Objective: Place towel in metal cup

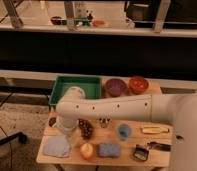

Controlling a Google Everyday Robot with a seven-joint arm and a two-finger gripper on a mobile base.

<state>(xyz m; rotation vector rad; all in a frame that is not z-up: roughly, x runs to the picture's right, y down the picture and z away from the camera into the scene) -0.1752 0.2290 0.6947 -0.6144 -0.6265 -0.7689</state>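
Observation:
The towel (57, 146), a pale blue-grey rumpled cloth, lies flat at the front left corner of the wooden table (157, 161). The metal cup (104, 122), small and silvery, stands near the table's middle, just below my arm. My white arm reaches in from the right and bends down at the left. Its gripper (68, 132) hangs just above the towel's far edge, mostly hidden behind the wrist. It stands open and holds nothing.
A green tray (77, 86), a purple bowl (114, 86) and an orange bowl (138, 84) stand at the back. On the table are a dark red cluster (85, 129), a blue cup (123, 131), a blue sponge (109, 149), an orange fruit (87, 150), a yellow item (154, 130) and dark tools (140, 152).

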